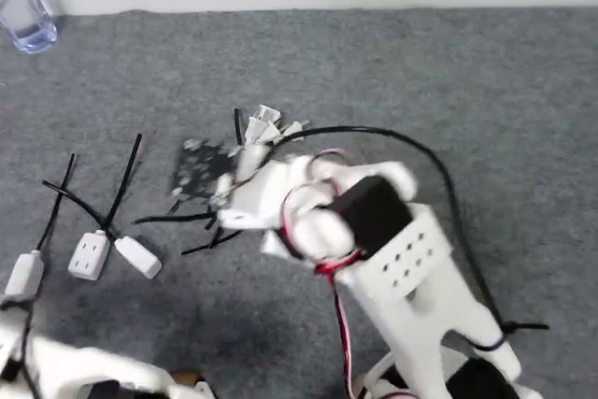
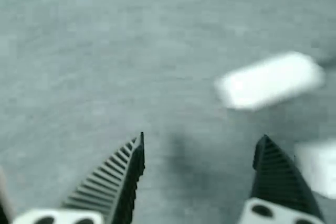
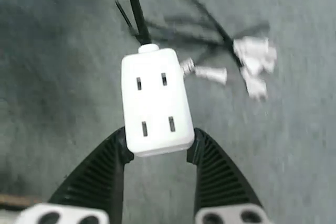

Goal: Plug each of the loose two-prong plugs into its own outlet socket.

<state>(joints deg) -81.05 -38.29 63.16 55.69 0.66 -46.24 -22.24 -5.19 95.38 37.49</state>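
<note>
White socket [image 3: 155,100] sits clamped by its near end in the right tool [image 3: 159,136]; the left tool [image 2: 202,139] gapes wide, a blurred white piece [image 2: 270,80] just beyond it.

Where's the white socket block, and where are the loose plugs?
socket block [image 3: 156,103], right wrist view, centre of its slotted face.
loose plugs [image 3: 253,59], right wrist view, middle of the white cluster.

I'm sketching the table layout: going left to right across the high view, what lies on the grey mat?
White corded outlet block at the left edge → outlet block → another outlet block → cluster of small white plugs → right arm.
</note>
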